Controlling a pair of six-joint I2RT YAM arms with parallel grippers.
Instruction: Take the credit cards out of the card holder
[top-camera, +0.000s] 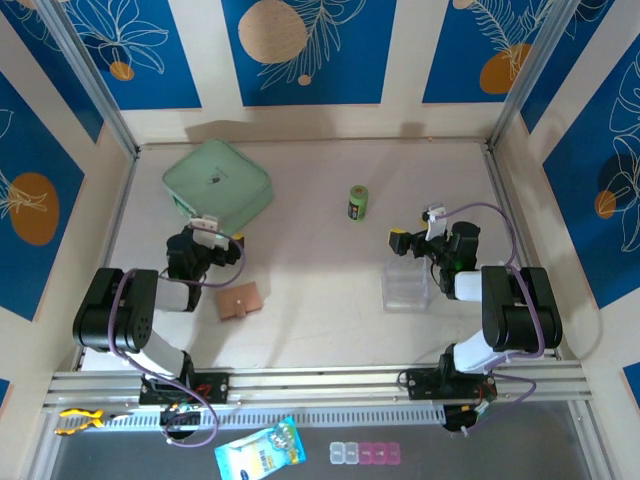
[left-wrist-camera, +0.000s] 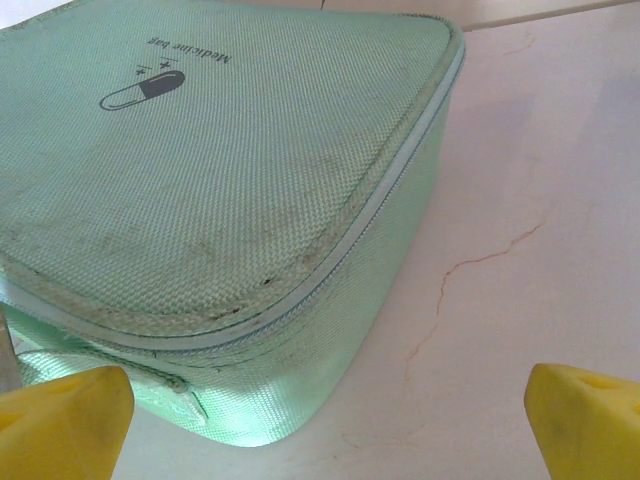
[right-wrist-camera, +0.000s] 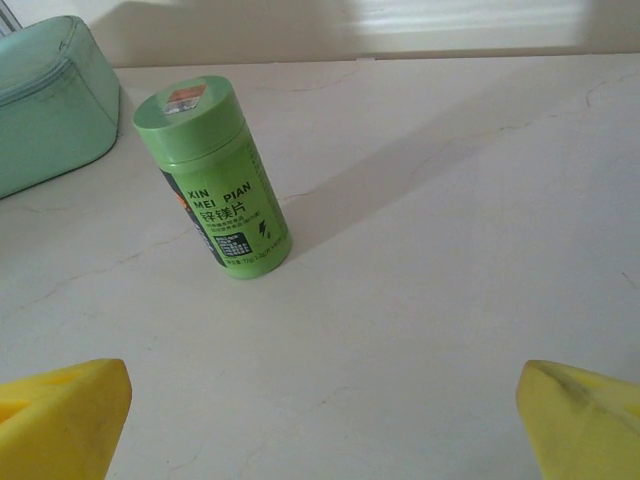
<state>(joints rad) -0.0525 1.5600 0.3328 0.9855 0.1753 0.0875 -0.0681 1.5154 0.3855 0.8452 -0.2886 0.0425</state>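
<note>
Card holder (top-camera: 240, 300) lies flat and shut on the table (top-camera: 320, 300), toward the near edge and left of centre. The credit cards are judged to be inside. Its longer side runs roughly across the table, slightly skewed.

Left gripper (left-wrist-camera: 320, 425) is the nearer one. It is released, jaws wide and empty, just beyond the holder and facing away from it toward the green case (left-wrist-camera: 220, 170).

Right gripper (right-wrist-camera: 320, 425) is likewise released and empty. It is well apart from the holder and faces the green bottle (right-wrist-camera: 215, 180).

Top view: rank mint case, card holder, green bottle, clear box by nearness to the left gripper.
1. mint case, directly ahead of left gripper
2. card holder, toward the bases
3. green bottle, mid-table
4. clear box, by right arm
</note>
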